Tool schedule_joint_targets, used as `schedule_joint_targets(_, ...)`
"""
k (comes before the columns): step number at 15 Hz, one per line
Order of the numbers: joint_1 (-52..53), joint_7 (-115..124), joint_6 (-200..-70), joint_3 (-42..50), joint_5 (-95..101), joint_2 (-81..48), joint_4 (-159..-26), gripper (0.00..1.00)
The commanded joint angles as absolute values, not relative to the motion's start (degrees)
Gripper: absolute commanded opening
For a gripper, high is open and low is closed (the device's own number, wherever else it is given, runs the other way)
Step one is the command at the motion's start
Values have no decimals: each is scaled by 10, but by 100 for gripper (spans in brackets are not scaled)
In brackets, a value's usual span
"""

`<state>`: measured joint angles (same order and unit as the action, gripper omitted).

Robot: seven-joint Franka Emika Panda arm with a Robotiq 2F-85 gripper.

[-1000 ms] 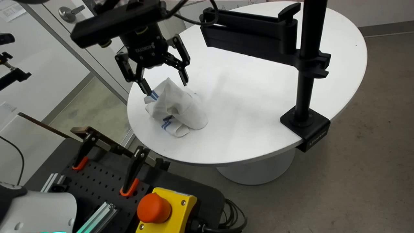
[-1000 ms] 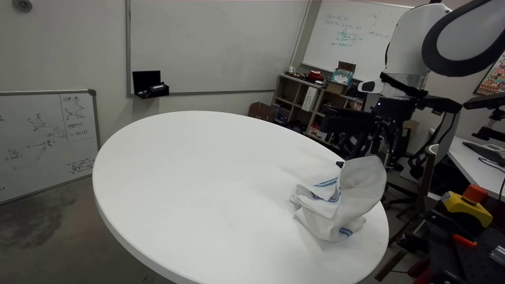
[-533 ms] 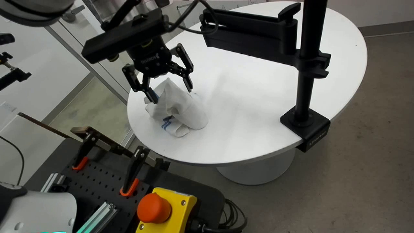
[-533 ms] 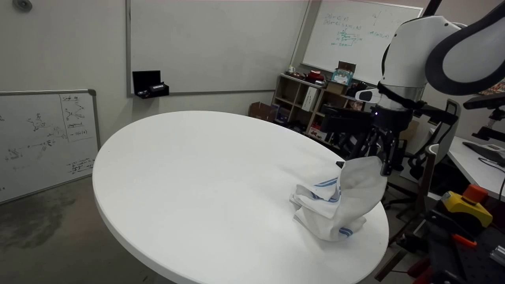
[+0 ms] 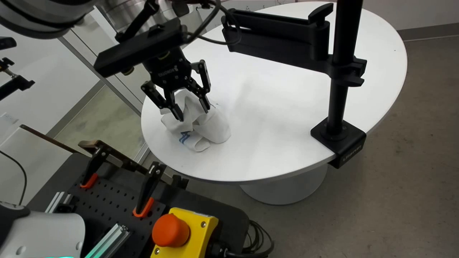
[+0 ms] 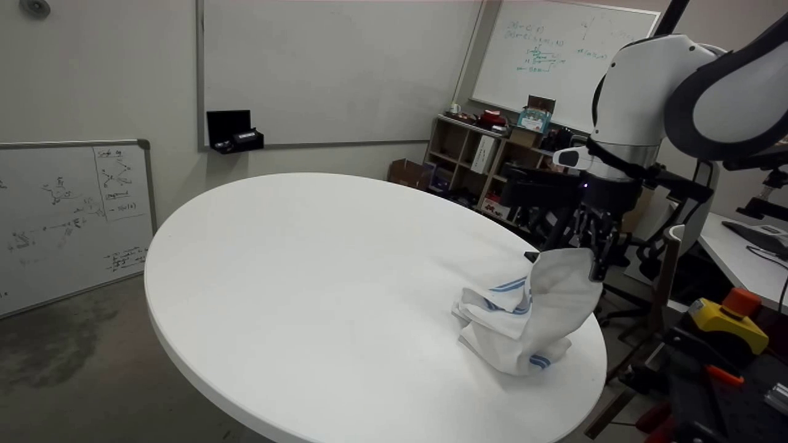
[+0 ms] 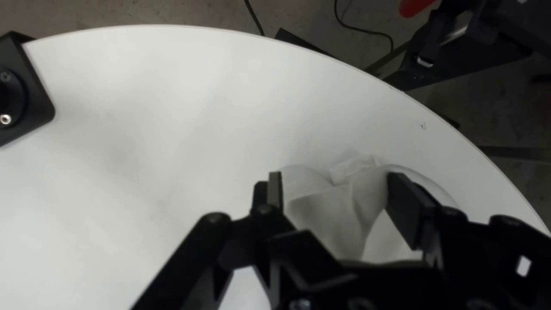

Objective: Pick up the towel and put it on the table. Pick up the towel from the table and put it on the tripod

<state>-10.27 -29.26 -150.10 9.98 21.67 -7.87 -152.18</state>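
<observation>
The white towel [image 5: 217,125] lies crumpled on the round white table [image 5: 272,104], near its edge, with one fold standing up. Its blue stripes show in both exterior views, and it also shows there as a raised heap [image 6: 557,314]. My gripper [image 5: 193,114] points down over the towel, fingers apart on either side of the raised fold. In the wrist view, the towel [image 7: 323,215] shows between the separated fingers [image 7: 404,206]; whether they touch it I cannot tell. In an exterior view, one fingertip is hidden behind the towel. The black tripod [image 5: 339,100] is clamped at the table edge.
The tripod's flat black arm [image 5: 276,39] reaches over the table towards my gripper. Its clamp foot [image 7: 26,94] shows at the wrist view's left. A dark cart [image 5: 118,186] with orange-tipped clamps and a yellow box [image 5: 190,229] with an orange button stands beside the table.
My gripper has come down and slightly right onto the towel's raised fold in an exterior view. Its fingers have drawn closer together. The fold's peak is slightly pushed down; the rest of the towel has stayed.
</observation>
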Motion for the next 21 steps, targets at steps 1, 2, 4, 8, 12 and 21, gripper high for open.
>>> schedule_joint_targets(1,-100,-273,-1513,100,231,-87,-1521,32)
schedule_joint_targets(2,-100,-273,-1512,99,230,-88,-1521,26)
schedule_joint_targets(4,-100,-274,-1511,99,228,-88,-1520,10)
schedule_joint_targets(8,-102,-283,-1506,94,212,-85,-1518,0)
schedule_joint_targets(12,-109,-301,-1482,85,158,-79,-1506,1)
schedule_joint_targets(21,-126,-366,-1259,97,-23,20,-1437,1)
